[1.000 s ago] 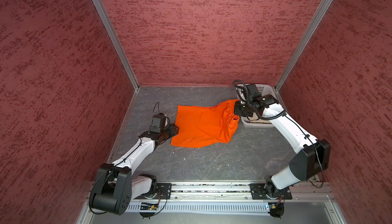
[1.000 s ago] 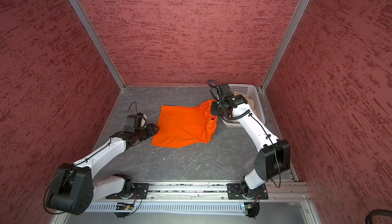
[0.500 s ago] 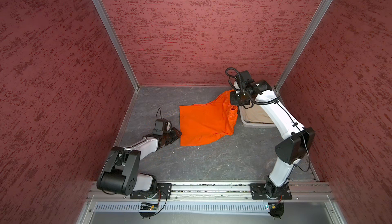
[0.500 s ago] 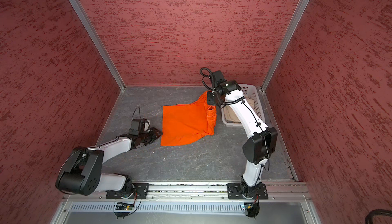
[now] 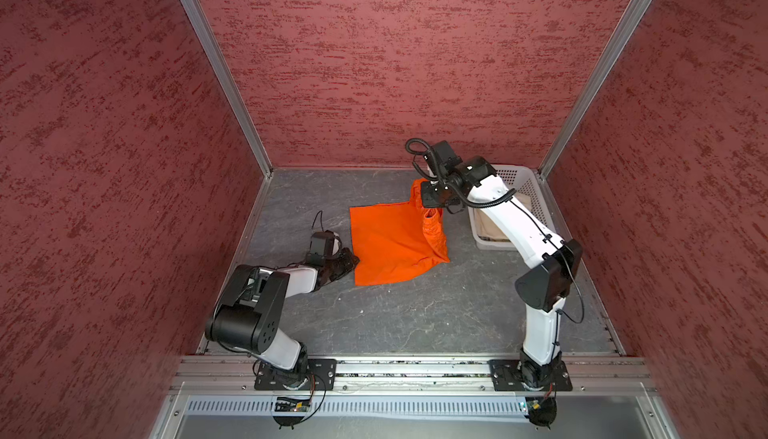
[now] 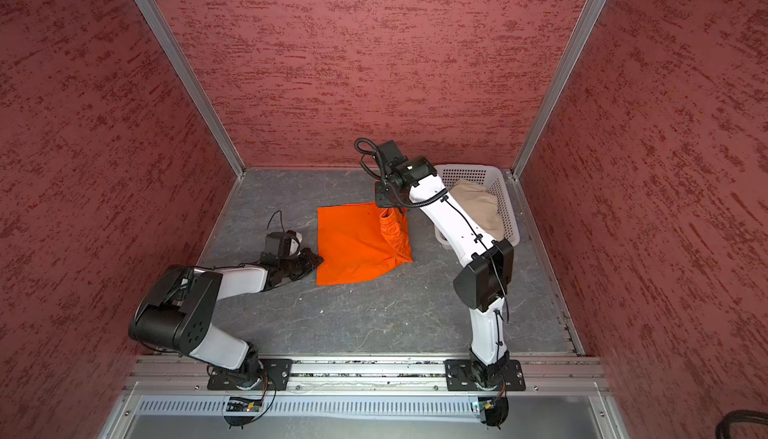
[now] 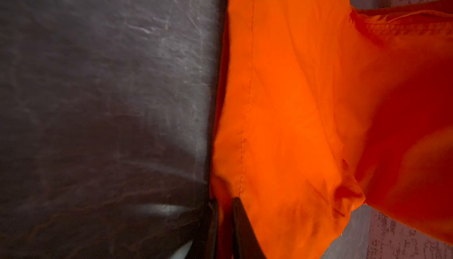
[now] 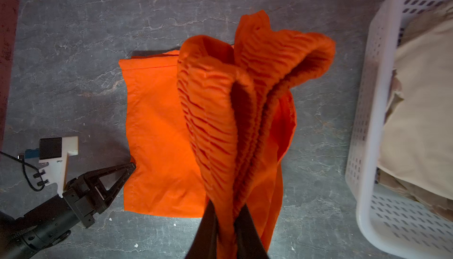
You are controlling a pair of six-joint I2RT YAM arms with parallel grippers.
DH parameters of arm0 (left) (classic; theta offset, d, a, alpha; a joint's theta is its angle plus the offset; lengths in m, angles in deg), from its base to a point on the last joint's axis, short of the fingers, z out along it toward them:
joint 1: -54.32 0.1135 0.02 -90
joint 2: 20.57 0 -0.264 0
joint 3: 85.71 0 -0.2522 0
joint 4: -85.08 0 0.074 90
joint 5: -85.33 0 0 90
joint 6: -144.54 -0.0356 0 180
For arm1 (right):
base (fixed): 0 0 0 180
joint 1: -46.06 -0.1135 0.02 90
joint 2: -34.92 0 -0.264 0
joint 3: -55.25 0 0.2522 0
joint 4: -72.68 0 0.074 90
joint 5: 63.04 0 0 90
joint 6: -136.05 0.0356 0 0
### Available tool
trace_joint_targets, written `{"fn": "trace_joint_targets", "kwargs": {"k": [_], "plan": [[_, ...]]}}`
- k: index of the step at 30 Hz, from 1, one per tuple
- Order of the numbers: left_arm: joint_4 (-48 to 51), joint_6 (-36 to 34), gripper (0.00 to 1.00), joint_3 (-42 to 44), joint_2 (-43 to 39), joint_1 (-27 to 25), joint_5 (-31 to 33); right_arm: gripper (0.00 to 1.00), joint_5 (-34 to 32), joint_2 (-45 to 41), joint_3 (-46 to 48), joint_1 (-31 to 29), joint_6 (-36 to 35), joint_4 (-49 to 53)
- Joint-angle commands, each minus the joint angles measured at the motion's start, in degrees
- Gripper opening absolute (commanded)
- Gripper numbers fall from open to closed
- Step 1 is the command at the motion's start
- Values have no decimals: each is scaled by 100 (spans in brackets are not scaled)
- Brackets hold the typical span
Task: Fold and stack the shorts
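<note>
- Your orange shorts (image 5: pixel 390 245) lie in the middle of the bench (image 5: pixel 415 316). Most of the cloth is spread flat, with the stitched hem edge toward your left arm (image 5: pixel 291 279).
- Their gathered waistband (image 8: pixel 208 113) is off the bench. It is bunched into folds and held up at the far right corner of the cloth, under your right arm (image 5: pixel 511 216).
- Your right jaws are closed tight on that waistband. In the right wrist view the two dark fingers (image 8: pixel 206 230) pinch the ribbed cloth, and only cloth fills the gap between them.
- Your left jaws are down low at the near left corner of the orange shorts, almost on the bench.
- In the left wrist view the left fingers (image 7: pixel 241 226) stand only a narrow slit apart. A thin strip of the hem edge runs between them, so they have the hem pinched.
- In the right wrist view you can see the left jaws come to a point right at the cloth's edge, touching it.
- The beige shorts (image 6: pixel 478 204) are apart from all this, heaped in the white basket (image 6: pixel 509 212) at the far right of the bench.
- The basket stands near the raised waistband, with bare bench between them in the right wrist view.
</note>
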Motion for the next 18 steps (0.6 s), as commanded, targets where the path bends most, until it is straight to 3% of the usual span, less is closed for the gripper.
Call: {"fn": "trace_joint_targets", "kwargs": {"k": [1, 18], "plan": [[274, -17, 15, 93, 268, -53, 177, 5, -231, 193, -343, -274, 241, 58], [186, -74, 14, 67, 393, -51, 177, 5, 517, 1266, -570, -1084, 881, -882]]}}
